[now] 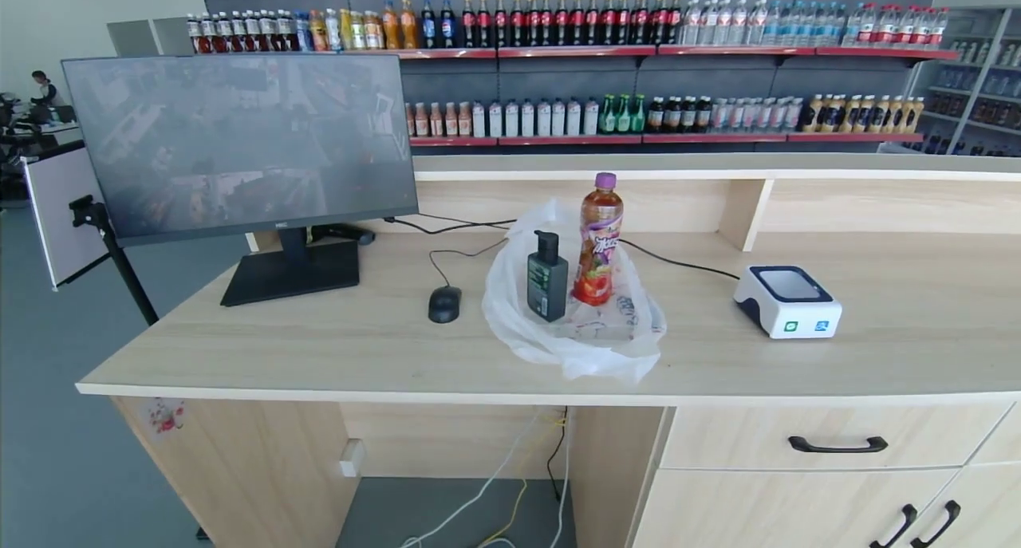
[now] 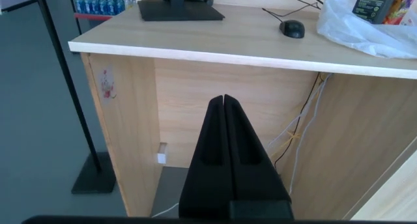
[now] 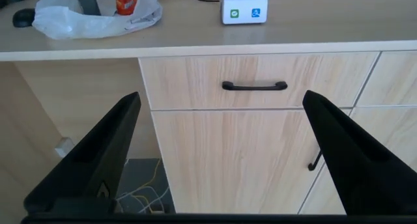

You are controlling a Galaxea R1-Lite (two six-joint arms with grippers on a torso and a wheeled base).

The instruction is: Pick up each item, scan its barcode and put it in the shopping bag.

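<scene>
A dark pump bottle (image 1: 547,277) and a red drink bottle with a purple cap (image 1: 599,241) stand upright inside the crumpled white shopping bag (image 1: 586,347) on the counter. The white barcode scanner (image 1: 786,301) sits to the bag's right. My left gripper (image 2: 225,107) is shut with nothing in it, held low in front of the counter, below its edge. My right gripper (image 3: 221,129) is open wide and holds nothing, low in front of the drawers, with the scanner (image 3: 243,5) and the bag (image 3: 91,19) above it.
A monitor (image 1: 239,145) on a black stand and a mouse (image 1: 444,303) sit left of the bag, with cables running across the counter (image 1: 319,348). Drawers with black handles (image 1: 837,444) lie below at the right. Shelves of bottles (image 1: 638,61) line the back wall.
</scene>
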